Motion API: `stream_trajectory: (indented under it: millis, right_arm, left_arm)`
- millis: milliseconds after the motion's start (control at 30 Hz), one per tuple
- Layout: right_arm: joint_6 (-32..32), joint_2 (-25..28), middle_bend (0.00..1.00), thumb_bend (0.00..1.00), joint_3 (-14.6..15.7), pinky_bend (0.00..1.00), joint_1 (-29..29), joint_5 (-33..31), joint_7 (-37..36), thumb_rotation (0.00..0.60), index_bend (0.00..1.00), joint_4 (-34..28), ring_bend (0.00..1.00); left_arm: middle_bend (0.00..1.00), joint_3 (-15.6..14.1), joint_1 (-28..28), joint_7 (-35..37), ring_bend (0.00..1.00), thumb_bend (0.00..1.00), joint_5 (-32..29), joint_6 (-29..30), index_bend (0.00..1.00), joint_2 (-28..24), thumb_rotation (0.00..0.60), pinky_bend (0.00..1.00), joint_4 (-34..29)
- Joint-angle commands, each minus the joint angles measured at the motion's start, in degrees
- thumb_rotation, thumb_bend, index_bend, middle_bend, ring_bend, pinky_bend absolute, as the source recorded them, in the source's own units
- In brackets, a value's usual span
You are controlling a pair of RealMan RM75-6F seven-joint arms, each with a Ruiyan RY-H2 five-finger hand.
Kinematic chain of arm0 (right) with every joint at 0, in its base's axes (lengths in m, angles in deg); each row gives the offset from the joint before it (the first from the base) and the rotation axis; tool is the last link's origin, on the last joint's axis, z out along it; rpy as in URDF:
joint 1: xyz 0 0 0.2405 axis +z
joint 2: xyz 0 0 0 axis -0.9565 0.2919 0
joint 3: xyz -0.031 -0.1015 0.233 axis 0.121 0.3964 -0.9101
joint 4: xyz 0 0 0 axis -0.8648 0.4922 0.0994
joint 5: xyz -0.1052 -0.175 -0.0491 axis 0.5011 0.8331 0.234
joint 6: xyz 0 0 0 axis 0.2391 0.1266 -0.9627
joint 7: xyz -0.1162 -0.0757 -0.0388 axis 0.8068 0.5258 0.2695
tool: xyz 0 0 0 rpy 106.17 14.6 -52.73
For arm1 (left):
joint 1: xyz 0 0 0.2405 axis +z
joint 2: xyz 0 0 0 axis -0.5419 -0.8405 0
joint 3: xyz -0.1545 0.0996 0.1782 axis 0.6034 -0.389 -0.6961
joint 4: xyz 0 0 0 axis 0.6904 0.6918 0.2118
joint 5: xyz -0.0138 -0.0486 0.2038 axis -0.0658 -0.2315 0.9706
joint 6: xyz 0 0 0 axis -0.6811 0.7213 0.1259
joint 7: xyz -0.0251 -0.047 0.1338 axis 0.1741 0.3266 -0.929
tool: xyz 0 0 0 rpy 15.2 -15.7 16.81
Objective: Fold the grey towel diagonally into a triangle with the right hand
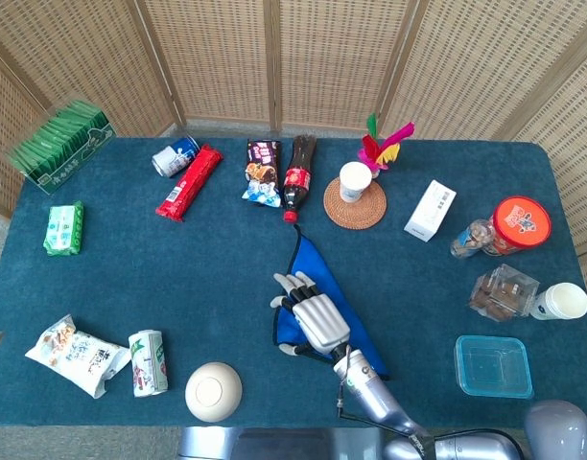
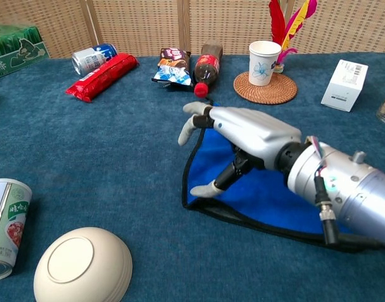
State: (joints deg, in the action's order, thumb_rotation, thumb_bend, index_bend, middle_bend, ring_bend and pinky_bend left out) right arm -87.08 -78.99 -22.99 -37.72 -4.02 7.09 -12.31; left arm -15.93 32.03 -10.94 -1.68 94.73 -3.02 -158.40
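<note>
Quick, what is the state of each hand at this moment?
Left hand: not in view.
Right hand: open, fingers apart, holding nothing, above the folded towel.

The right hand (image 2: 246,141) has a smooth silver-grey shell over the back, pale grey fingertips (image 2: 204,189) and black joints (dark segments between the plates). Its forearm (image 2: 353,192) is a polished metal cylinder, with a thin black cable alongside and small coloured wires near the wrist.

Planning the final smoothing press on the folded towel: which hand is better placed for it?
Right. The right hand hovers open directly over the folded towel, which already lies as a triangle. The left hand shows in neither view.
</note>
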Motion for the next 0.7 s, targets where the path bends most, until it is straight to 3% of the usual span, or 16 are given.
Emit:
stream_trajectory:
  millis: [33, 167, 367, 500, 700]
  right_arm:
    - [-0.49, 1.12, 0.0, 0.0, -0.65, 0.0, 0.03, 0.63, -0.88, 0.525, 0.29, -0.49, 0.0]
    - [-2.44, 3.74, 0.0, 0.0, -1.82, 0.0, -0.49, 3.33, -5.16, 0.523, 0.27, 0.44, 0.0]
    - [-7.83, 7.33, 0.0, 0.0, -1.86, 0.0, -2.5, 8.49, -10.11, 0.518, 0.13, 3.58, 0.0]
    - [-14.82, 11.66, 0.0, 0.0, -2.71, 0.0, -6.06, 10.99, -15.95, 0.523, 0.06, 7.93, 0.0]
    - [-21.11, 16.68, 0.0, 0.0, -1.63, 0.0, -9.97, 14.51, -24.35, 0.519, 0.06, 14.99, 0.0]
  left_arm:
    - [0.0, -0.04, -0.04, -0.02, 0.0, 0.31, 0.05, -0.08, 0.0, 0.01, 0.6, 0.01, -0.06]
    - [0.0, -0.16, 0.05, -0.14, 0.0, 0.31, 0.29, 0.04, 0.0, 0.03, 0.6, 0.01, -0.14]
    - [0.0, -0.23, -0.15, -0.03, 0.0, 0.31, 0.35, -0.38, 0.0, 0.04, 0.6, 0.01, -0.1]
    - [0.0, -0.18, -0.32, -0.08, 0.0, 0.31, 0.36, -0.55, 0.0, 0.15, 0.6, 0.01, 0.09]
    - [0.0, -0.46, -0.02, 0.15, 0.0, 0.31, 1.56, 0.26, 0.0, 0.07, 0.6, 0.01, 0.1]
